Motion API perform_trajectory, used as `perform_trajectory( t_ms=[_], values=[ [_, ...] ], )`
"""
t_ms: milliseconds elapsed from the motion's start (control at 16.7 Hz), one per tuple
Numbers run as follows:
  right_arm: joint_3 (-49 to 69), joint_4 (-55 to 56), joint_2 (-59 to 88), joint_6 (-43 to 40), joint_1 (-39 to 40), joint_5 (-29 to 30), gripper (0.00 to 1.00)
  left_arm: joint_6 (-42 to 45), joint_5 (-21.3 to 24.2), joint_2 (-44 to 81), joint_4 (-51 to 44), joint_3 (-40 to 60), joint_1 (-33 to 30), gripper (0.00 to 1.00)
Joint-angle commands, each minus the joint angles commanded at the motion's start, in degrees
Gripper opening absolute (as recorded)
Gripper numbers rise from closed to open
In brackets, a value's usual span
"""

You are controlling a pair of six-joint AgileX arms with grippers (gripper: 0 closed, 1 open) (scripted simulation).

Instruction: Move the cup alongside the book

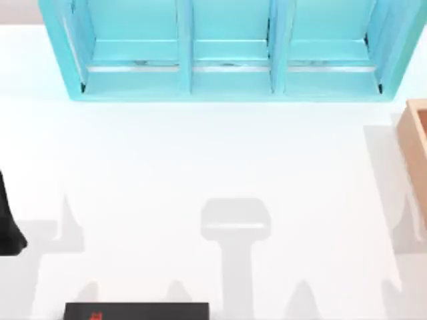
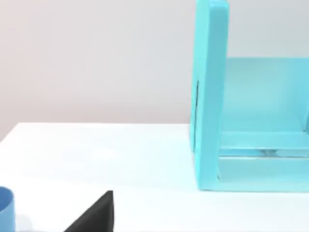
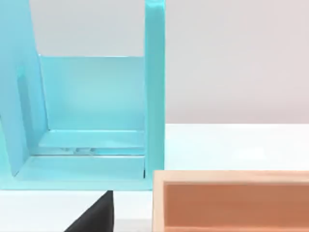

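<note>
A dark wedge of the left gripper point(image 2: 96, 217) juts into the left wrist view; I cannot tell whether it is open or closed, and nothing appears to be held. Close by it, off to one side on the white table point(image 1: 200, 153), stands the blue cup point(image 2: 5, 210), cut by the frame's edge. Farther out ahead is the teal shelf point(image 2: 212, 96). From above, the left arm point(image 1: 8, 223) sits at the table's left edge, with the book point(image 1: 137, 311) lying flat nearer the camera. The cup looks light, stiff and smooth-walled, so it could slip or tip. Pinching across its side wall, low and upright, seems safest. The right gripper point(image 3: 96, 217) idles by the wooden box point(image 3: 231, 203), state unclear.
</note>
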Motion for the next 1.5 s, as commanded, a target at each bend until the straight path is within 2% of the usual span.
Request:
perform_trajectory(
  t_ms=[300,600,1080,1500],
  values=[
    [0.00,0.00,0.00,0.00,0.00,0.00,1.00,3.06,-0.02,3.05,-2.12,2.71,0.00,1.00],
    [0.00,0.00,0.00,0.00,0.00,0.00,1.00,17.93,0.61,18.85,-13.24,16.33,0.50,1.00],
    [0.00,0.00,0.00,0.00,0.00,0.00,1.00,53.81,3.61,62.94,-44.93,51.49,4.05,1.00],
    [0.00,0.00,0.00,0.00,0.00,0.00,1.00,84.33,5.20,103.86,-72.62,87.89,11.33,1.00]
  ],
)
